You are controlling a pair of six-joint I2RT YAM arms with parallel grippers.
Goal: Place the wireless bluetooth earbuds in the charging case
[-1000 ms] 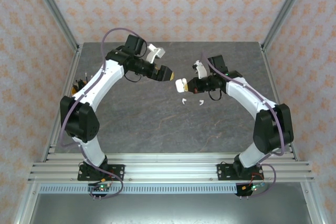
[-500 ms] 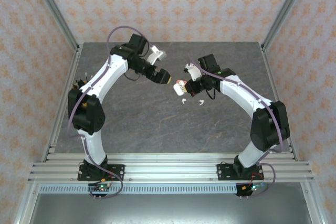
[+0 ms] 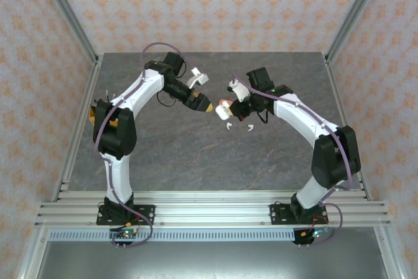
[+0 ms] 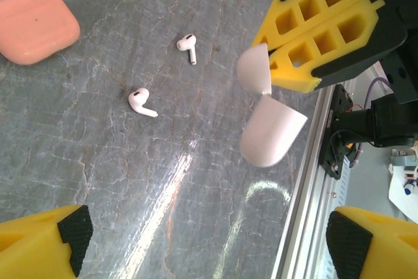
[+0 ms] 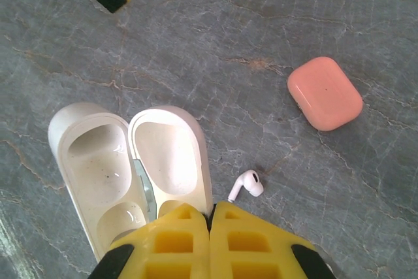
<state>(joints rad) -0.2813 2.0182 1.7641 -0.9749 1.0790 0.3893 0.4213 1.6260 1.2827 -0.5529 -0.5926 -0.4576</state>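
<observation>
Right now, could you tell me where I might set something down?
The table's near half, between the white earbuds and the front rail, is bare. It is crowded around the open white case in the right gripper.

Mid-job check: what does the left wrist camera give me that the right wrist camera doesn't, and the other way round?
Left wrist: two white earbuds lying loose on the table, and the white case seen from outside, pinched by the shut right gripper. Right wrist: the open inside of that case, with no earbud seated, and one white earbud lying beside it. Both: the closed pink case lying on the table.
</observation>
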